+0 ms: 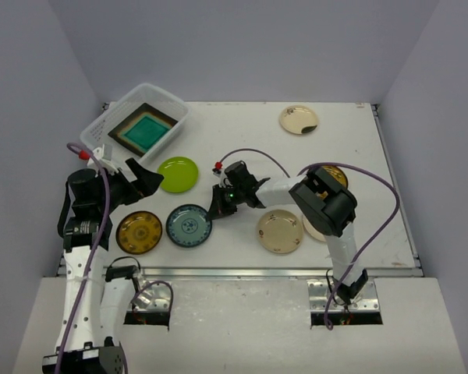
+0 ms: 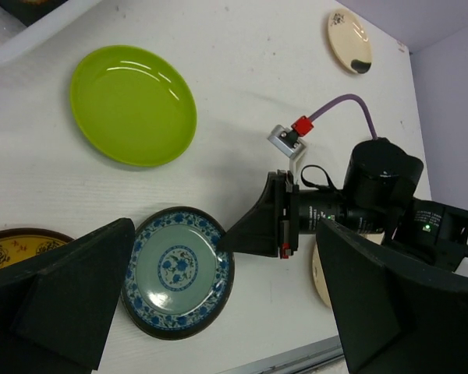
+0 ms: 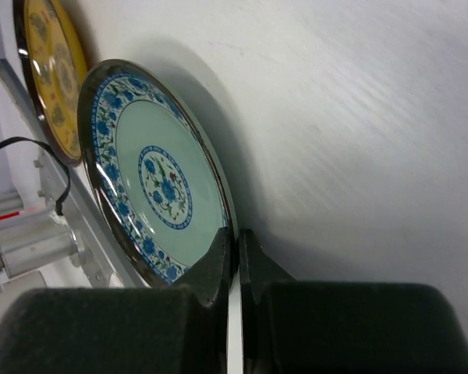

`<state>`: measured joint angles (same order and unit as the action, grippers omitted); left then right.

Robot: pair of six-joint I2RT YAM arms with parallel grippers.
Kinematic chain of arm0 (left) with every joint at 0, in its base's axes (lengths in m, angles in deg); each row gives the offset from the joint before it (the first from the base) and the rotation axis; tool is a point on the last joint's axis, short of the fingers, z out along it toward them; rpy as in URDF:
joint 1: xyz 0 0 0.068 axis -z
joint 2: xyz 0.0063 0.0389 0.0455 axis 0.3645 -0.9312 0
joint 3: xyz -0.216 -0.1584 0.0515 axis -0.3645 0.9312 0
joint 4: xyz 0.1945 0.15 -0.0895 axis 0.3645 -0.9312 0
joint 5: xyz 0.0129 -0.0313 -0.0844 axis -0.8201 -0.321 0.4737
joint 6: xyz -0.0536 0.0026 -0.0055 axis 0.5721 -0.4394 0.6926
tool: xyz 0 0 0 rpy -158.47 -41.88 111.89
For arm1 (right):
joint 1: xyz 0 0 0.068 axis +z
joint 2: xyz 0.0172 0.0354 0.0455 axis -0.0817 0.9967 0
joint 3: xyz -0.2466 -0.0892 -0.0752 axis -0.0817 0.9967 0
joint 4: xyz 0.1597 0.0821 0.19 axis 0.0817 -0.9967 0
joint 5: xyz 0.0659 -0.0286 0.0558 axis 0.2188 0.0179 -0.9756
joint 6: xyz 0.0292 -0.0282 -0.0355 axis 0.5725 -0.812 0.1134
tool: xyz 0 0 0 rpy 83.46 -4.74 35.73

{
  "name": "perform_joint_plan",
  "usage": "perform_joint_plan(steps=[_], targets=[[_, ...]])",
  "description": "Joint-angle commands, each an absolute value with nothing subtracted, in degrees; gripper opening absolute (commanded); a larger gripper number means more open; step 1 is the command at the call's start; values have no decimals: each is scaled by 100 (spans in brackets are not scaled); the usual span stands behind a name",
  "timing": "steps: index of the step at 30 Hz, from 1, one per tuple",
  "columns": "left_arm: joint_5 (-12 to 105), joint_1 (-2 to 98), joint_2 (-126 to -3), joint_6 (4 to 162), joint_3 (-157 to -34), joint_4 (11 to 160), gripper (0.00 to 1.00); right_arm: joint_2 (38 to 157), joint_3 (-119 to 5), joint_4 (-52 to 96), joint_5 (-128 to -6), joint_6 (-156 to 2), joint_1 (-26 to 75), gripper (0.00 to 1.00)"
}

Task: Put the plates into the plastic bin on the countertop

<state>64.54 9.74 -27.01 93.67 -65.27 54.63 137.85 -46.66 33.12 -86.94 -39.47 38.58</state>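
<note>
Seen from above, the right claw (image 1: 218, 209) is clamped on the rim of the round blue-patterned plate (image 1: 189, 225) lying on the smooth white countertop (image 1: 359, 156). The left claw (image 1: 144, 178) hangs spread, with the slotted translucent plastic bin (image 1: 144, 87) just beyond it holding a square teal-centred plate (image 1: 147, 131). The left wrist view shows blocky matte-black fingers (image 2: 54, 296) wide apart above that patterned dish. In the right wrist view, wedge-shaped pads (image 3: 218, 261) pinch the plate's thin dark edge, with a glossy mustard-patterned plate (image 3: 51, 70) beyond.
</note>
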Motion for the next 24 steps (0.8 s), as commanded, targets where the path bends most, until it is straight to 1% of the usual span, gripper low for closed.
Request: perform_joint_plan(steps=[1,3,5,9,10,13,14,17,18,20,22,24], targets=[[6849,1012,-2907,9325,-6488,5735,100,12791,-3885,3291,-8318,-3992,3381,0],[7249,1024,-3062,9541,-6249,6047,100,11955,-3653,3188,-8505,-4095,3044,0],[7674,1121,-3292,9764,-5943,6479,100,11506,-3589,2924,-8672,-4263,2737,0],[7883,1845,-3994,10425,-5380,7740,100,11036,-3737,2410,-9040,-4630,2356,0],[7996,2083,-4213,10675,-5263,8246,100,10940,-3776,2339,-9208,-4661,2314,0],[8084,2427,-4540,10928,-5250,8864,95,10788,-3778,2289,-9417,-4673,2242,0],[8001,2505,-4638,10935,-5299,8934,92,10718,-3750,2289,-9515,-4652,2221,0],[7973,2525,-4836,10909,-5380,9042,73,10584,-3705,2343,-9713,-4572,2212,0],[8009,2533,-4897,10900,-5397,9060,72,10584,-3696,2387,-9775,-4545,2212,0],[8136,2540,-5068,10928,-5362,9226,59,10568,-3667,2521,-9916,-4391,2212,0],[8189,2600,-5150,10946,-5314,9300,55,10558,-3661,2611,-9968,-4303,2212,0],[8189,2663,-5230,10916,-5294,9316,47,10573,-3689,2705,-10027,-4203,2212,0]])
